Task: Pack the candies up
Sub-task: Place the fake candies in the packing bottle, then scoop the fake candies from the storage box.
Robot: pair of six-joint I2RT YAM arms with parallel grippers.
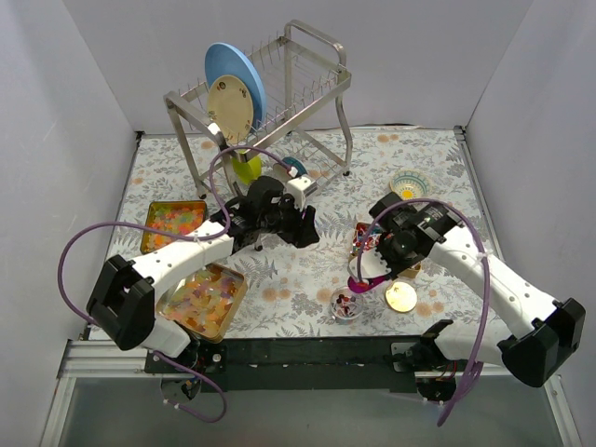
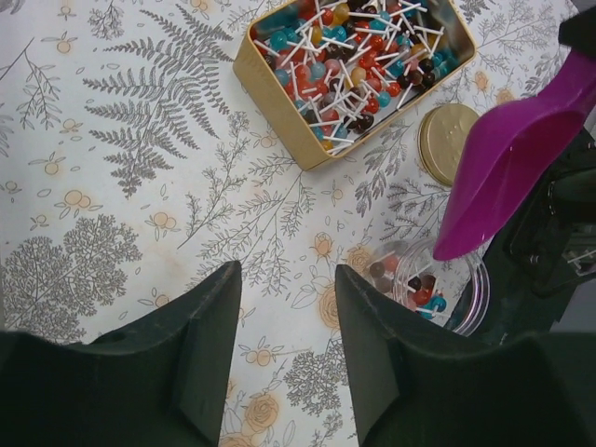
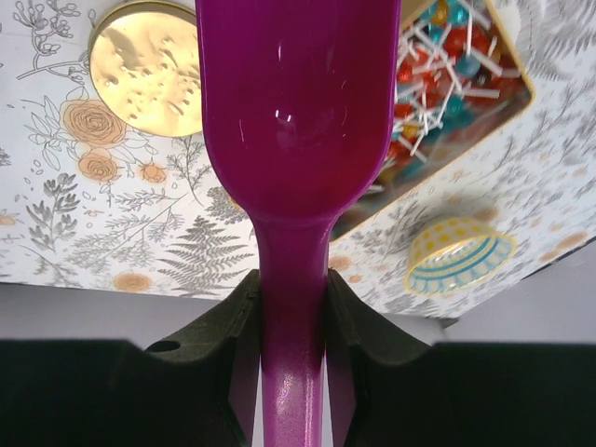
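Note:
Red, blue and white candies on sticks fill a gold tin (image 2: 279, 79), seen again in the right wrist view (image 3: 456, 84). A few of these candies lie in a small clear jar (image 2: 466, 298) (image 1: 347, 304). My right gripper (image 3: 291, 307) (image 1: 380, 261) is shut on the handle of a purple scoop (image 3: 293, 121), whose mouth (image 2: 521, 158) hangs tilted over the jar. My left gripper (image 2: 287, 307) (image 1: 310, 231) hovers open over bare tablecloth left of the jar, with nothing between its fingers. At the table's left, one tin (image 1: 172, 222) holds red-orange-yellow bits and another (image 1: 203, 298) holds yellow-orange gummies.
A round gold lid (image 1: 401, 296) (image 2: 447, 140) lies right of the jar. A small patterned bowl (image 1: 410, 183) (image 3: 461, 253) sits at the back right. A metal dish rack (image 1: 307, 88) with a blue plate (image 1: 237, 70) and a cream plate (image 1: 231, 110) stands at the back.

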